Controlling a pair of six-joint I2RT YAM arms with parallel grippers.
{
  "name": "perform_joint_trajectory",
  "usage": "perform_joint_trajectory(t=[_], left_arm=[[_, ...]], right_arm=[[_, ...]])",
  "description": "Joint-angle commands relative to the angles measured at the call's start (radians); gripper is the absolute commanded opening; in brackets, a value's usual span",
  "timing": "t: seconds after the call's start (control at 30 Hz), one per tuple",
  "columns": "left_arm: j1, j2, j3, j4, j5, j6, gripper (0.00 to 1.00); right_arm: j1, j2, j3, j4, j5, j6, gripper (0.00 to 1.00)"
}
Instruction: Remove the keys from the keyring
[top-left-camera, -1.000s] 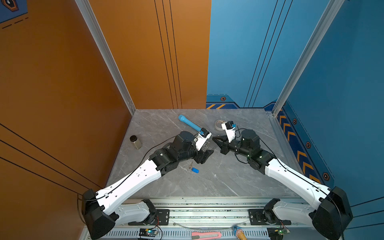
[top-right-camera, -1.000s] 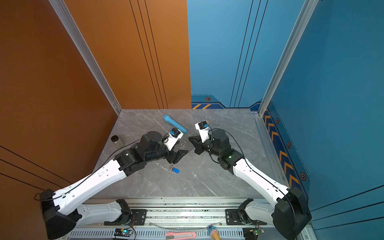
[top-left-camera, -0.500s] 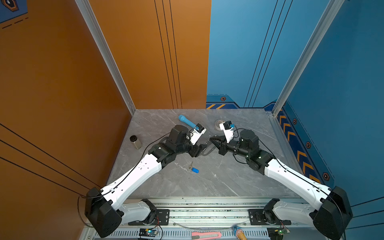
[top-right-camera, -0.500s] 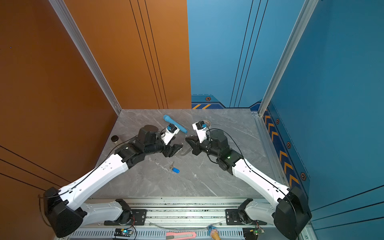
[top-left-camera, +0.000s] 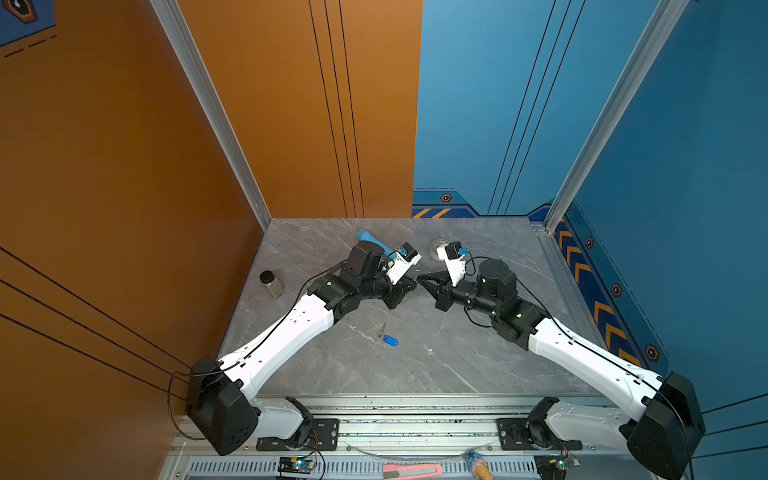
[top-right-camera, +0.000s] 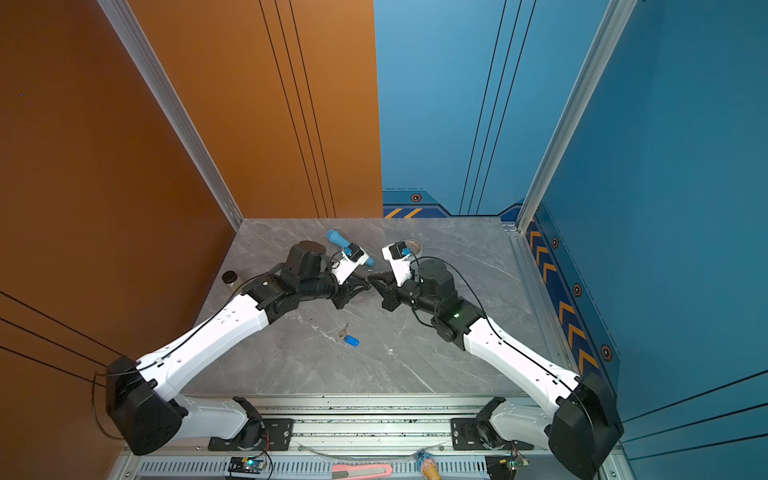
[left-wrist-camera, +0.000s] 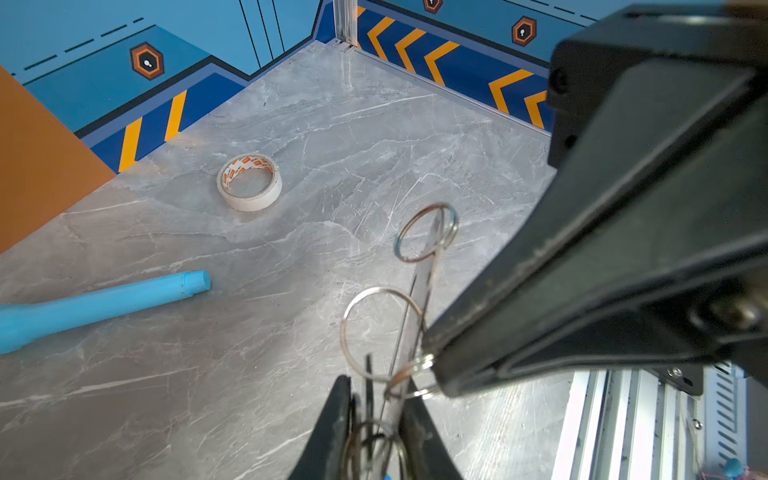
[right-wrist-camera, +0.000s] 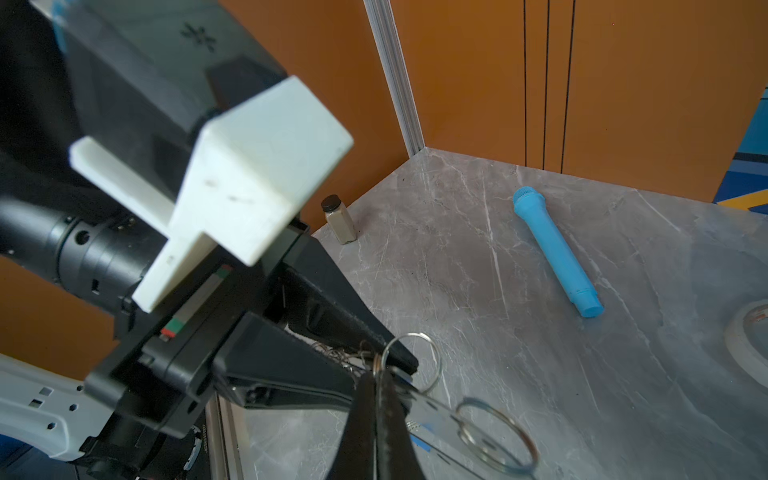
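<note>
1. A second ago the left pincer (left-wrist-camera: 376, 394) hung high over the tabletop (top-left-camera: 457, 357). It has since moved across and now meets the right pincer (right-wrist-camera: 376, 376) tip to tip in mid-air.
2. The right pincer has barely shifted. The blue-tagged key lies where it lay, loose on the tabletop and apart from both pincers.
3. The left pincer has narrowed onto one end of the keyring (left-wrist-camera: 422, 282), with a dark tangle of wire rings between its fingers. Whether any keys hang in that tangle, I cannot tell.
4. The right pincer is pressed together, pinching one small wire ring at the keyring's edge.
5. The keyring is a thin, flat, silvery metal plate, seen nearly edge-on and held off the tabletop between the two pincers. Round, glinting wire rings of differing size are threaded along it.
6. The tabletop is smooth grey stone with pale veins.
7. A matte blue plastic tube (right-wrist-camera: 555, 253) lies on its side, and a whitish tape roll (left-wrist-camera: 249, 183) lies flat.
8. A small jar (right-wrist-camera: 338, 222) with a dark cap stands upright near the orange wall.
</note>
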Motion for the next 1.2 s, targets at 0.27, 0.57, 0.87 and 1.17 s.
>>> perform_joint_trajectory(t=[0.27,0.57,0.87,1.17], left_arm=[[0.028,-0.019,0.05,-0.041,0.043,-0.072,0.0],[0.051,-0.022,0.064,0.128,0.031,-0.313,0.0],[0.024,-0.049,0.009,0.555,0.101,-0.655,0.0],[0.01,-0.054,0.003,0.698,0.086,-0.8,0.0]], right_arm=[[-0.009,-0.011,0.071,-0.028,-0.018,-0.038,0.11],[-0.118,-0.116,0.004,-0.028,-0.021,0.024,0.41],[-0.142,-0.153,-0.135,0.294,-0.025,0.405,0.51],[-0.133,-0.123,-0.162,0.5,-0.044,0.615,0.51]])
